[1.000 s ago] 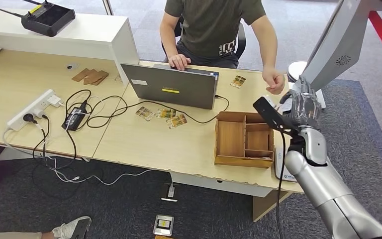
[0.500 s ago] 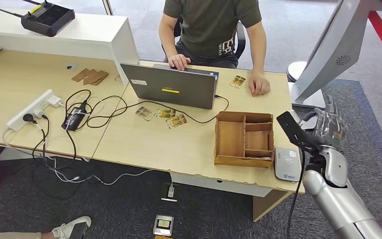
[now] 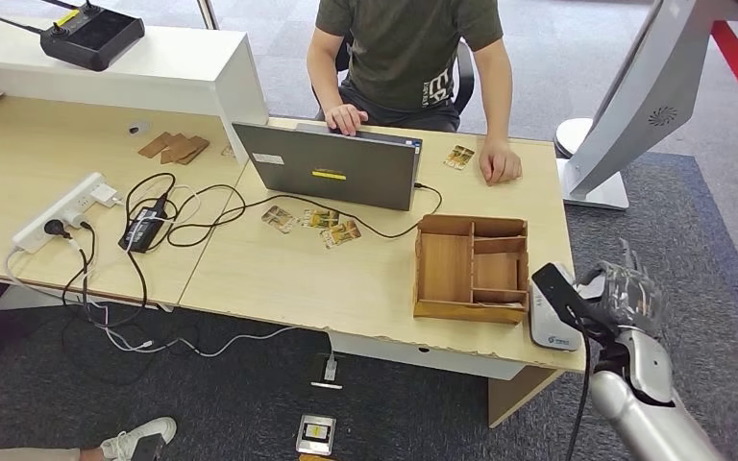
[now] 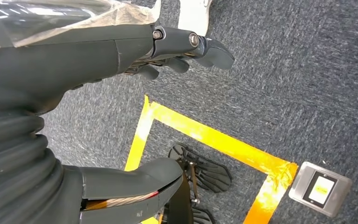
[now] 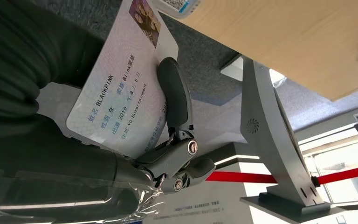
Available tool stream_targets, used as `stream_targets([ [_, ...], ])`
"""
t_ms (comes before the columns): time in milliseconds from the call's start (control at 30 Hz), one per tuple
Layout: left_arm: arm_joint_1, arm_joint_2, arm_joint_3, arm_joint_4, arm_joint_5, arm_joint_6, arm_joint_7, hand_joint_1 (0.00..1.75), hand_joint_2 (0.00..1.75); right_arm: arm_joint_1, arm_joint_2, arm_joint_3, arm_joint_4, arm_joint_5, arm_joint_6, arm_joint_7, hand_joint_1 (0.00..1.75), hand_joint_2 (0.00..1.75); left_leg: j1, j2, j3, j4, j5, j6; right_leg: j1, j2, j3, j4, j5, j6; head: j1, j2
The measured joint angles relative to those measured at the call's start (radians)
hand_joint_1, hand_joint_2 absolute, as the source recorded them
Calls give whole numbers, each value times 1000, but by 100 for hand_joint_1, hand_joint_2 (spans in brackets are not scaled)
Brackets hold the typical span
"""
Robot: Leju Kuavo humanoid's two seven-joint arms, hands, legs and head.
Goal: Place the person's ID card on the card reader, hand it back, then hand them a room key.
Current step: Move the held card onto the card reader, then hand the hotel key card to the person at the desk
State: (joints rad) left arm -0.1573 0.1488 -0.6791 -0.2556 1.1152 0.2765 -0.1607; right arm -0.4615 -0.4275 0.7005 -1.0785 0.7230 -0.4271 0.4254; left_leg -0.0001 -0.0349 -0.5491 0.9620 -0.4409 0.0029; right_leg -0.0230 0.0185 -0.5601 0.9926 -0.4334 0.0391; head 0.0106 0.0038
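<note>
My right hand (image 3: 627,296) hangs just off the desk's near right corner, beside the grey card reader (image 3: 549,325). In the right wrist view it pinches a white ID card (image 5: 121,84) with a small photo and printed text, a finger (image 5: 173,93) pressed across the card's face; the reader's edge (image 5: 177,5) lies just beyond the card. Several patterned room key cards (image 3: 322,222) lie in front of the laptop, and one more (image 3: 459,157) beside the person's hand (image 3: 500,165). My left hand (image 4: 74,70) hangs over the carpet, fingers apart and holding nothing.
A wooden divided box (image 3: 471,267) stands left of the reader. An open laptop (image 3: 329,167) faces the seated person (image 3: 411,48). Cables and a power strip (image 3: 62,211) spread over the left desk. A grey stand (image 3: 596,182) rises at the right.
My right hand has come down and back with the card, from near the person's raised hand to beside the reader. The person's hand has dropped onto the desk.
</note>
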Motion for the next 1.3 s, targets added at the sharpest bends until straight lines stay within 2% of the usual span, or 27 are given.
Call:
stream_targets([
  [400,18,0,16,0,42,16,-9,0,175,62,21,4,39,-73,-1,-41,175,175,0,0,0,0,0,0,0,0,0,0,0,0,0,0],
  [600,21,0,16,0,52,14,-1,0,175,62,20,9,47,-103,71,-8,175,175,0,0,1,0,0,0,0,0,1,0,0,0,0,0],
  [733,23,0,16,0,62,5,1,0,175,54,19,10,39,-110,83,7,175,175,0,1,1,0,0,0,0,0,1,0,0,0,0,0],
  [967,24,1,16,0,79,3,-18,0,175,21,6,9,-20,-43,106,49,175,175,0,1,1,0,0,0,0,0,1,0,0,0,0,0],
  [1300,15,0,12,0,83,-2,-22,0,175,-98,-4,-6,-168,81,137,62,175,175,0,1,1,0,0,0,0,1,1,0,0,0,0,0],
])
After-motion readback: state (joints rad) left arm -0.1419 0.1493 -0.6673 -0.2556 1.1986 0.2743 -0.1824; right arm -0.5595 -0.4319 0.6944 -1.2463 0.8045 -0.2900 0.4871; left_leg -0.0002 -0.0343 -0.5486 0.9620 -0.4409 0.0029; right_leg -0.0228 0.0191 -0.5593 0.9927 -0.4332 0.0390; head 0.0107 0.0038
